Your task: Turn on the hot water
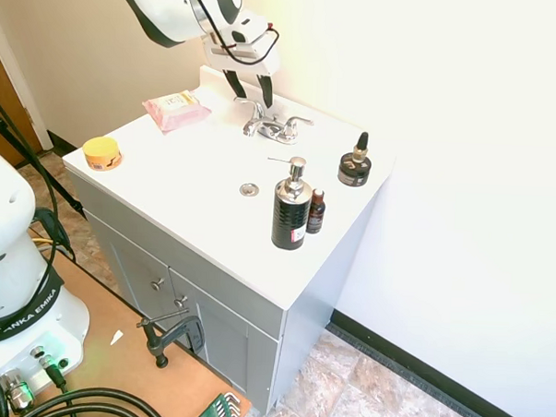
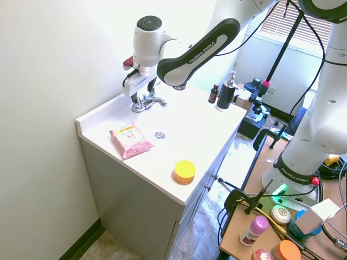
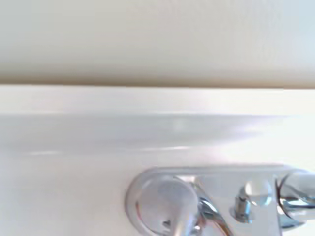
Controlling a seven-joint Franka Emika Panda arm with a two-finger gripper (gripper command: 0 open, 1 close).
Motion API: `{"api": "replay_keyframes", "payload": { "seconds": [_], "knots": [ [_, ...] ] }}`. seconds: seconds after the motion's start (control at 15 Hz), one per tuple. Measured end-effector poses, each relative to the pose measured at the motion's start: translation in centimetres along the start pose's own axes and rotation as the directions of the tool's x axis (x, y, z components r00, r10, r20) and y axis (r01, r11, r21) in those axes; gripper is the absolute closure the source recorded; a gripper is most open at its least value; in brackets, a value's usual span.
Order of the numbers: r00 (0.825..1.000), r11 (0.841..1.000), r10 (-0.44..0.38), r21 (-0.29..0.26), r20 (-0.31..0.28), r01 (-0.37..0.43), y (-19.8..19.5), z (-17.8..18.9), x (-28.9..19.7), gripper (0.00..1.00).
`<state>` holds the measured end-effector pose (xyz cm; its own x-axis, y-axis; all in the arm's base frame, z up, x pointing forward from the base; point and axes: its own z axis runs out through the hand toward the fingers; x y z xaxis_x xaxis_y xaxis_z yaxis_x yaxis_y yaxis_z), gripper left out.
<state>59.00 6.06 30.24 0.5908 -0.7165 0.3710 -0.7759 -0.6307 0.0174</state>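
The small chrome faucet (image 1: 274, 128) (image 2: 147, 102) stands at the back of the white vanity top (image 1: 197, 168), by the wall. Its hot lever (image 1: 255, 109) (image 2: 136, 99) is the one on the pink pack's side. The matching other lever (image 1: 296, 123) points away toward the dark jar. My gripper (image 1: 251, 90) (image 2: 142, 88) hangs open just above the hot lever, one black finger on each side of it, and I cannot tell if either touches it. In the wrist view the lever's round chrome base (image 3: 161, 200) shows close and blurred below the backsplash.
A pink wipes pack (image 1: 176, 110) lies left of the faucet, with a yellow tub (image 1: 102, 152) at the front corner. A black pump bottle (image 1: 290, 209), a small brown bottle (image 1: 316, 211) and a dark jar (image 1: 355, 166) stand to the right. The wall is right behind the faucet.
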Motion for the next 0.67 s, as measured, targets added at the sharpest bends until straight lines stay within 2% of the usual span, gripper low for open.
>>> {"api": "replay_keyframes", "payload": {
  "seconds": [0.13, 0.27, 0.33, 0.53, 0.67],
  "knots": [
    [1.000, 0.999, -0.003, -0.035, -0.015, 0.003, 0.7, 0.1, 0.8, 0.00],
    [1.000, 0.999, -0.009, -0.043, -0.026, 0.008, 0.8, 0.2, 0.9, 0.00],
    [1.000, 0.999, -0.005, -0.047, -0.012, 0.004, 0.9, 0.1, 0.9, 0.00],
    [0.990, 0.998, -0.046, -0.029, 0.131, 0.050, 2.1, -1.2, 1.0, 0.00],
    [0.984, 0.999, -0.029, -0.019, 0.174, 0.033, 3.9, -3.1, 1.6, 0.00]
  ]
}}
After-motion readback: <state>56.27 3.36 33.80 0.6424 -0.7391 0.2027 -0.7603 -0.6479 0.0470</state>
